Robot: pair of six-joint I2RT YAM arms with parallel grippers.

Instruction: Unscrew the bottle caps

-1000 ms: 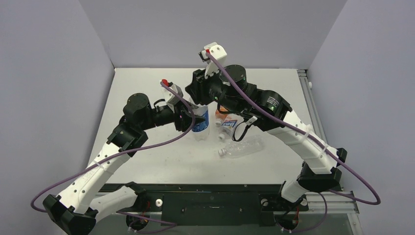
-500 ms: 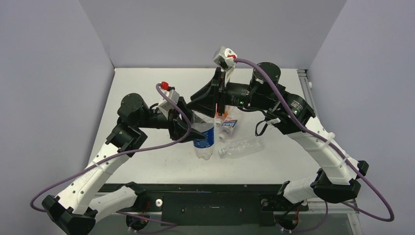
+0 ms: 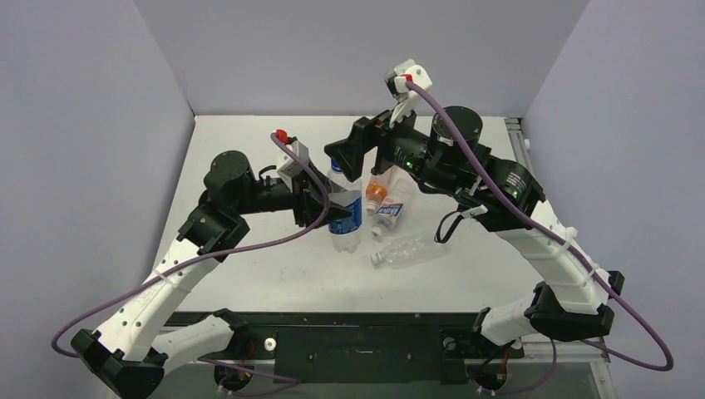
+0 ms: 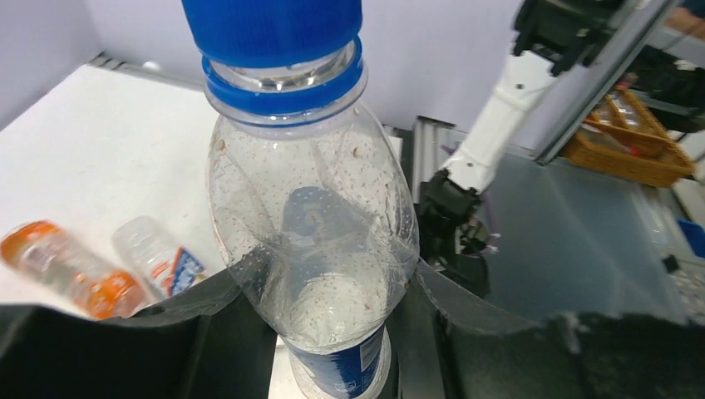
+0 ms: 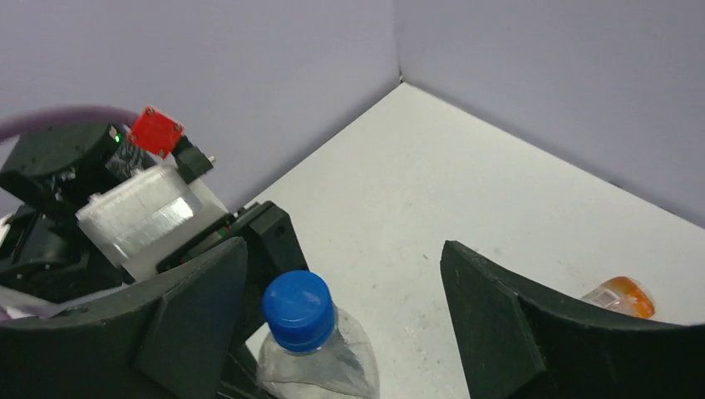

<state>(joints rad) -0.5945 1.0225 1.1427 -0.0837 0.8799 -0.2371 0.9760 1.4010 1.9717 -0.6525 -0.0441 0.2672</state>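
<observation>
From the top view, the left gripper [image 3: 331,218] was clamped round the body of the Pepsi bottle [image 3: 349,226], which was held upright above the table [image 3: 249,150] with its long axis vertical. The right gripper [image 3: 342,160] hung at the bottle's 12 o'clock, over its neck, and was the nearer arm to the cap. The orange bottle [image 3: 376,196] and the plain bottle [image 3: 407,249] lay on their sides at its 3 to 5 o'clock.

In the left wrist view, dark fingers dented thin, clear, droplet-beaded plastic. The smooth blue cap [image 4: 272,29] sat at 12 o'clock above a blue collar ring.

In the right wrist view, the jaws stood wide apart. The cap lay between them at about 7 o'clock, closer to one finger and touching neither, so it probably needed centring before a grip.
</observation>
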